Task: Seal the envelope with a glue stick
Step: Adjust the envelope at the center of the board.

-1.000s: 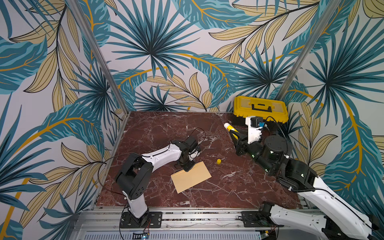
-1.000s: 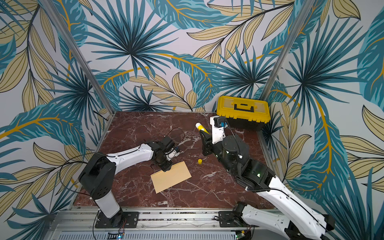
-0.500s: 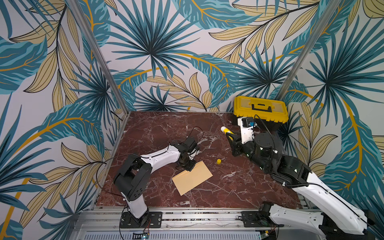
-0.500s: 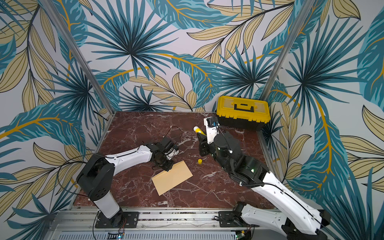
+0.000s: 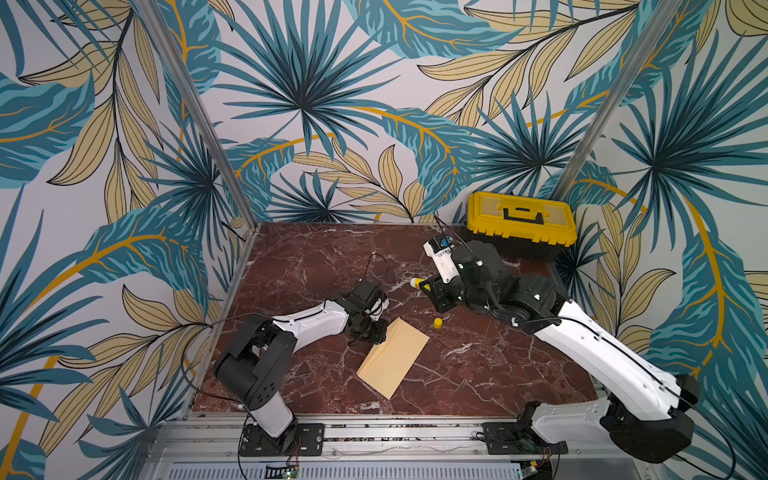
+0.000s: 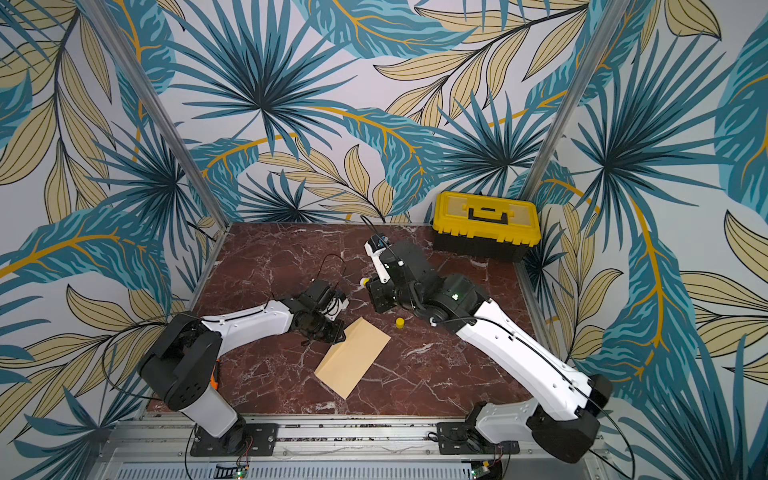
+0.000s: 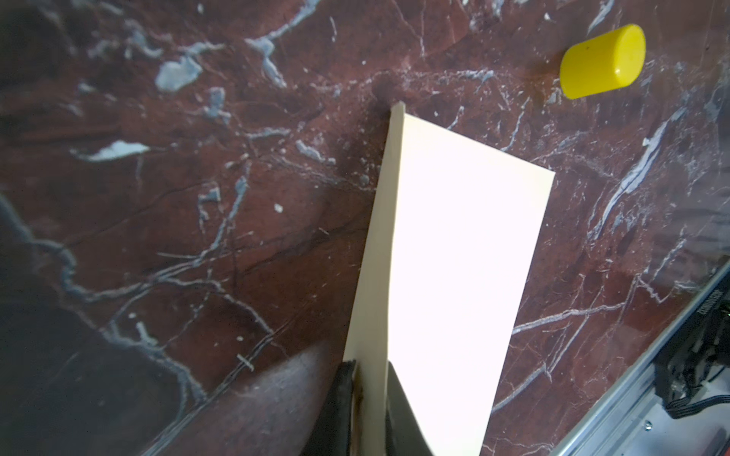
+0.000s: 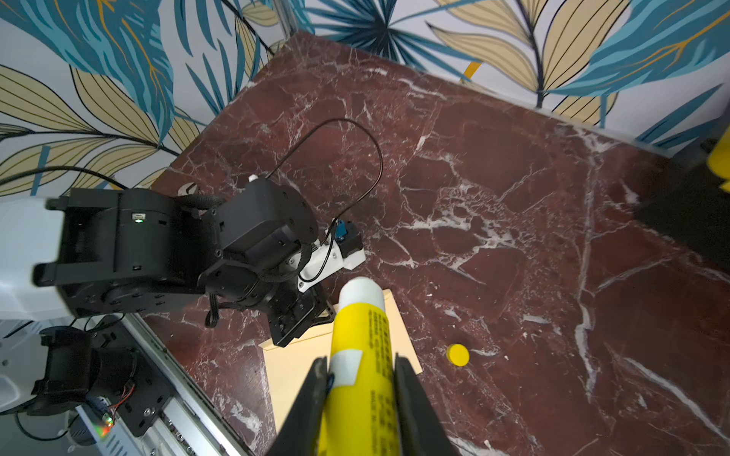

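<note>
The tan envelope (image 5: 395,357) (image 6: 353,357) lies slanted on the marble with its plain face up. My left gripper (image 5: 376,332) (image 6: 334,332) is shut on its upper left edge. In the left wrist view that edge (image 7: 379,276) curls up off the table and runs between the shut jaws of the gripper (image 7: 367,395). My right gripper (image 5: 428,286) (image 8: 359,363) is shut on the yellow glue stick (image 8: 361,335) (image 5: 417,283) (image 6: 365,281). The stick is uncapped, and its white tip points towards the left arm, above the table.
The glue stick's yellow cap (image 5: 437,323) (image 6: 400,323) (image 7: 602,61) (image 8: 457,354) lies on the marble just right of the envelope. A yellow-lidded black toolbox (image 5: 521,224) (image 6: 486,224) stands at the back right corner. Patterned walls enclose three sides, and a metal rail (image 5: 374,424) runs along the front.
My left gripper has closed on the envelope's edge, and the envelope has turned to a steeper slant. The right arm has carried the glue stick leftwards and lower, towards the middle.
</note>
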Robot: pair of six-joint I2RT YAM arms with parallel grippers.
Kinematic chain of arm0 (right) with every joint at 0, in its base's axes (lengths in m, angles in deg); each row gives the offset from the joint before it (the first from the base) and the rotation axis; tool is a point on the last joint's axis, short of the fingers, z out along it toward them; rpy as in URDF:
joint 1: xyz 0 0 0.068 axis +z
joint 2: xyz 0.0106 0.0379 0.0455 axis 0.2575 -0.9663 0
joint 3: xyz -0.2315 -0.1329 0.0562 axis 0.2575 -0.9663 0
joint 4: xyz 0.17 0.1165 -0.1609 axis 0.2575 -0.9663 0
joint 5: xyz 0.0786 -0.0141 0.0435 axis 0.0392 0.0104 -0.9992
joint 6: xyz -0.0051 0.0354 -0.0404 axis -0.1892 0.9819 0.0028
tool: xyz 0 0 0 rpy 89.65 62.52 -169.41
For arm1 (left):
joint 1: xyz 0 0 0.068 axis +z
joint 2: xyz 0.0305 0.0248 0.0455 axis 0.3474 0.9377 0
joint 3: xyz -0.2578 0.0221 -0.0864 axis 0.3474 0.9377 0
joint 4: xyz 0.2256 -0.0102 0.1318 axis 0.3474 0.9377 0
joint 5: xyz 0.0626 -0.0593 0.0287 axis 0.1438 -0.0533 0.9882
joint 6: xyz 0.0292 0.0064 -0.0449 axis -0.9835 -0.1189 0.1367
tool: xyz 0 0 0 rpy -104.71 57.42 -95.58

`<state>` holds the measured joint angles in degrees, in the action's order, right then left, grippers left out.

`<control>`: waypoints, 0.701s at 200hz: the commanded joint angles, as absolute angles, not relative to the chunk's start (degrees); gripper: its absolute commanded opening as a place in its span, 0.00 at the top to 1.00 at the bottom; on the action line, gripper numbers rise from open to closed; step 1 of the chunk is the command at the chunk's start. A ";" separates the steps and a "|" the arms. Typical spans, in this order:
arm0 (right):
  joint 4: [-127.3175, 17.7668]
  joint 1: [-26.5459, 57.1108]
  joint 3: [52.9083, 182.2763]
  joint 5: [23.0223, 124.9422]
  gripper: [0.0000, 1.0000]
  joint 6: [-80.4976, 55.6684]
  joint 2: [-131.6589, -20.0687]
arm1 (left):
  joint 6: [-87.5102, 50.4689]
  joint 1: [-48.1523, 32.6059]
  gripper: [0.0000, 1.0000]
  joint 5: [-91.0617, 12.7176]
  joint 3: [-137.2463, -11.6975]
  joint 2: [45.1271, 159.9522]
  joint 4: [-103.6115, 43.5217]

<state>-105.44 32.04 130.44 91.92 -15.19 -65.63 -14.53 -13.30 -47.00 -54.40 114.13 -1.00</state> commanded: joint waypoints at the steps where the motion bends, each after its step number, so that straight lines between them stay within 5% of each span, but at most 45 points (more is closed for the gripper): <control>1: -112.55 31.53 132.47 85.89 1.00 -11.50 -70.42 | -11.41 -11.93 0.79 -51.58 -51.82 112.91 -7.70; 61: -119.41 31.56 135.44 84.76 1.00 -1.08 -81.92 | -11.57 -9.06 0.64 -52.94 -47.86 110.26 -10.29; 140: -123.56 31.91 137.41 81.23 1.00 5.53 -94.34 | -11.19 -7.20 0.65 -56.25 -43.84 107.12 -14.49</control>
